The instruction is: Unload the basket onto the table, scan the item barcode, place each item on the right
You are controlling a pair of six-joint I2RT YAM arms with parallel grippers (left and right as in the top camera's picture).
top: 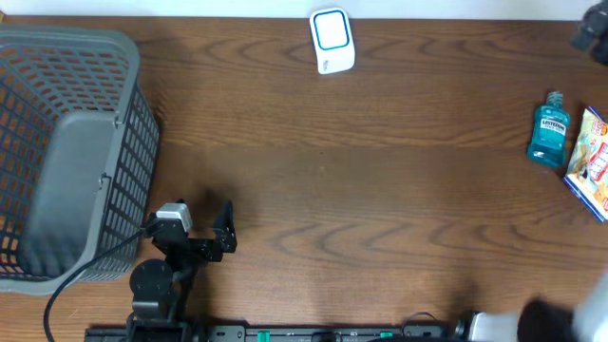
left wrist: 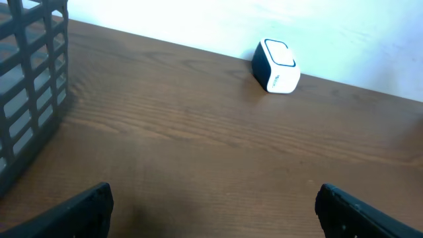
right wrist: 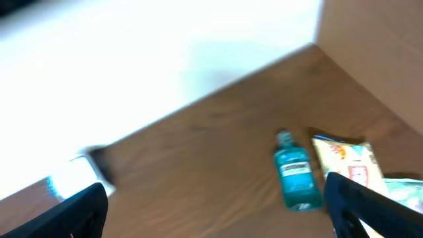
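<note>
The teal mouthwash bottle (top: 548, 128) lies flat on the surface (top: 380, 190) near its right edge. Its long axis runs near-to-far and its cap points toward the far edge. A snack packet (top: 591, 161) lies just beside it, closer to the edge.

The right tool (right wrist: 215, 215) is released, its fingers (right wrist: 370, 208) spread wide. In its wrist view the bottle sits ahead of it, apart from both fingers and closer to the right-hand one.

The left tool (top: 204, 233) is also released. It hovers well apart from the bottle, just beside the grey basket (top: 66, 152) at the left.

The white scanner (top: 332, 40) stands at the far edge, mid-surface, with a broad stretch of bare wood between it and the bottle
</note>
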